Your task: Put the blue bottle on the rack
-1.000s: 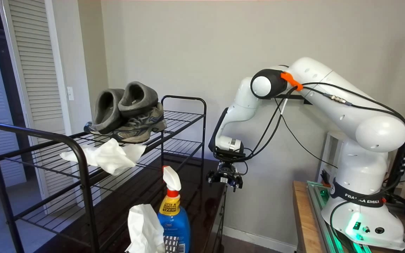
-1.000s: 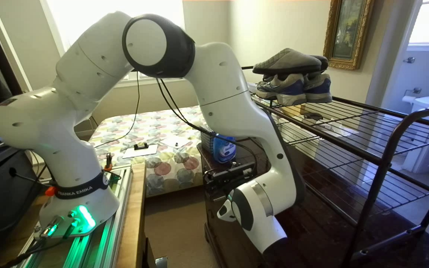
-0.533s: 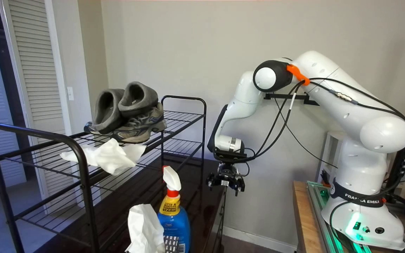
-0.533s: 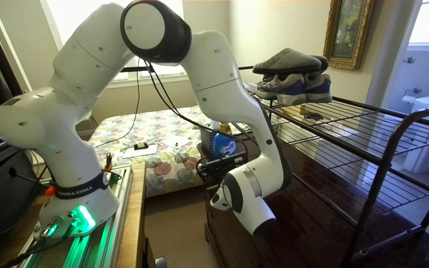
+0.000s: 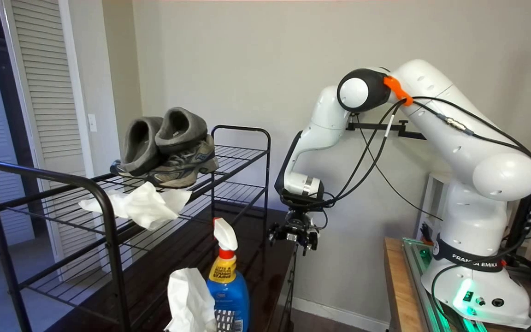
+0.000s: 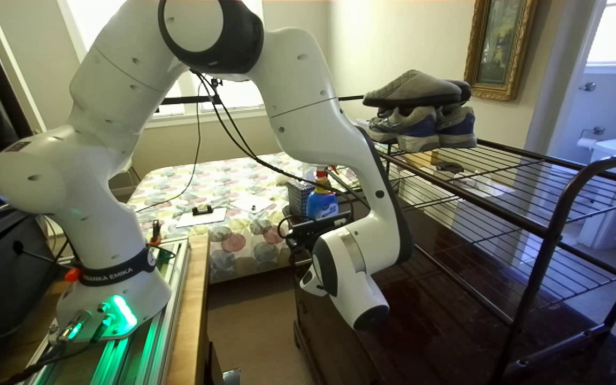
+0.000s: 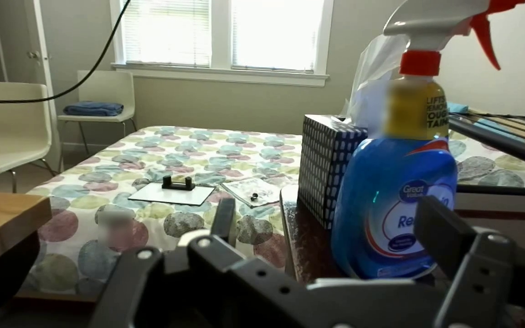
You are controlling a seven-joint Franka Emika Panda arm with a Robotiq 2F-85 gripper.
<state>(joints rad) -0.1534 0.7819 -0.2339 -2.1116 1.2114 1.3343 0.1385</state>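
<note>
In the wrist view, the bottle (image 7: 388, 209) stands on the surface (image 7: 308, 248) beyond the claw (image 7: 334, 225), the tissue box (image 7: 319, 166) behind it to the left, the bed (image 7: 217, 148) farther back. The rack (image 6: 560, 211) also stands on this surface, slippers (image 6: 415, 92) atop shoes (image 6: 417, 129) on its top shelf (image 6: 506, 163).

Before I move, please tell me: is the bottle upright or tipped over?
Upright: the bottle stands with its white head at the top in all three views.

In the wrist view you've free air up to the blue bottle (image 7: 399, 164); tissue box (image 7: 321, 168) behind, rack (image 7: 504, 142) right. Rack top: shoes (image 6: 420, 124) and white sheet (image 5: 148, 205) block you; bare past the shoes, away from the sheet.
</note>
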